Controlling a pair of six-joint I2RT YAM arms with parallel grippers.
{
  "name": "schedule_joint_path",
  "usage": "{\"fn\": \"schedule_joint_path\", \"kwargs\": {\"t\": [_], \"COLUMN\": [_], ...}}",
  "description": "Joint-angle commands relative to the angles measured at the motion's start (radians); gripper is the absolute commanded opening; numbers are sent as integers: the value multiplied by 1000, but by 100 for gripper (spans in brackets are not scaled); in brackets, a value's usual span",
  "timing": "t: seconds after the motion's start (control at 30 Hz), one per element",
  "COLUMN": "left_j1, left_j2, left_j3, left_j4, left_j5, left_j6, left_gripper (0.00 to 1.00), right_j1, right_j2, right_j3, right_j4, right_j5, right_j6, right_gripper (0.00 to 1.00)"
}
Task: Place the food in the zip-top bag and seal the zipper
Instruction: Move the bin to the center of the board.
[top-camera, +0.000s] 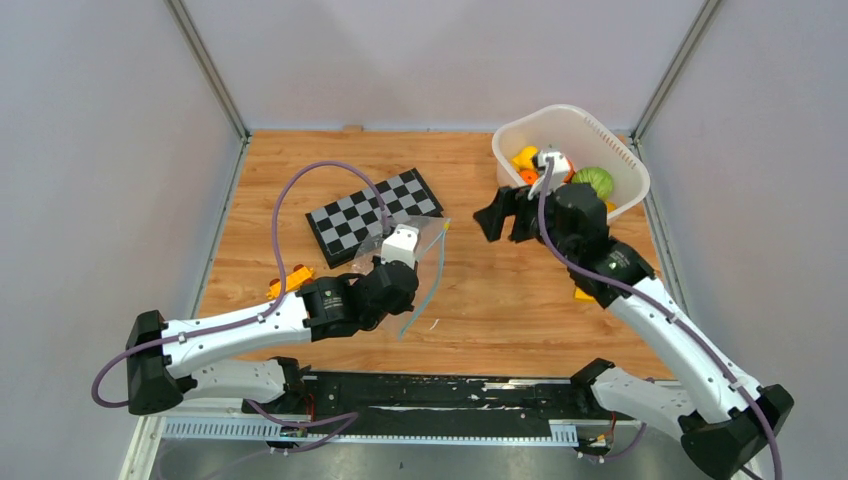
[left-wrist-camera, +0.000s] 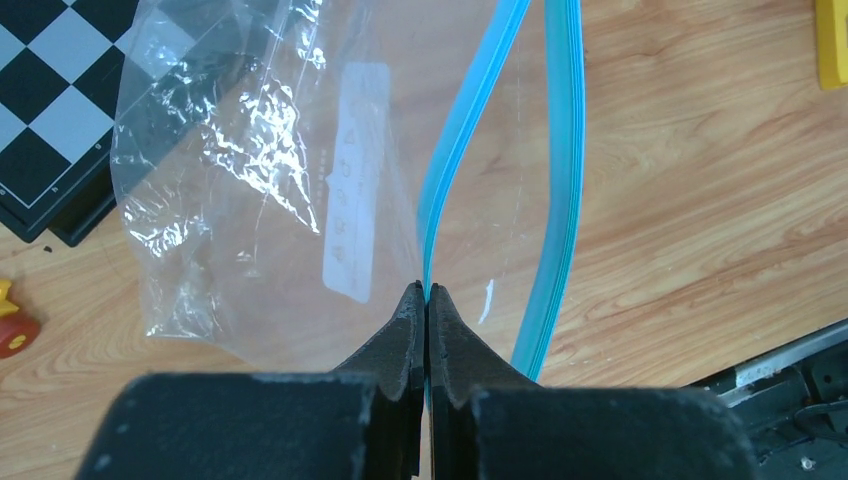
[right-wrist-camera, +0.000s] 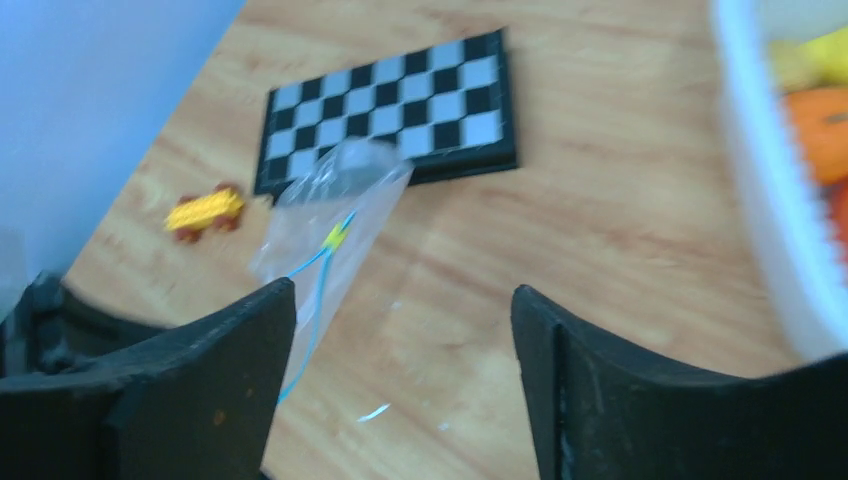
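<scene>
The clear zip-top bag (top-camera: 428, 258) hangs from my left gripper (top-camera: 403, 248), lifted off the wood in front of the chessboard. In the left wrist view the left gripper (left-wrist-camera: 428, 291) is shut on one lip of the teal zipper (left-wrist-camera: 468, 130). The other lip (left-wrist-camera: 565, 170) bows away, so the mouth gapes; the bag (left-wrist-camera: 250, 170) is empty. The food lies in the white basket (top-camera: 620, 140): green cabbage (top-camera: 597, 181), a yellow piece (top-camera: 525, 155), an orange piece (top-camera: 528, 177). My right gripper (top-camera: 500, 215) is open and empty beside the basket, its jaws (right-wrist-camera: 405, 290) facing the bag (right-wrist-camera: 330, 210).
A chessboard (top-camera: 372, 213) lies behind the bag. A yellow toy car (top-camera: 290, 283) sits at the left by my left arm. A yellow object (top-camera: 583, 293) shows under my right arm. The basket's rim (right-wrist-camera: 760, 200) is at the right wrist view's right edge.
</scene>
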Motion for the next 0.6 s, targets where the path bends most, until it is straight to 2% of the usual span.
{"fn": "schedule_joint_path", "kwargs": {"t": [0.0,0.17,0.27,0.3,0.47,0.57], "left_j1": [-2,-2,-2,-2,-2,-1], "left_j2": [-16,-29,-36,-39,-67,-86], "left_j3": [10,-10,-21,-25,-46,-61], "left_j4": [14,41,54,57,60,66], "left_j5": [-14,18,38,42,47,41], "left_j6": [-36,-24,-21,-21,-22,-24], "left_gripper": [0,0,0,0,0,0], "right_j1": [-145,-423,-514,-530,-537,-530], "right_j2": [115,326,447,481,578,594], "right_j3": [141,211,230,243,263,236], "right_j4": [-92,-71,-26,-30,-75,-83], "right_j5": [186,89,-255,-353,-413,-523], "right_j6": [-120,-94,-160,-187,-279,-283], "right_gripper": [83,84,89,91,97,97]}}
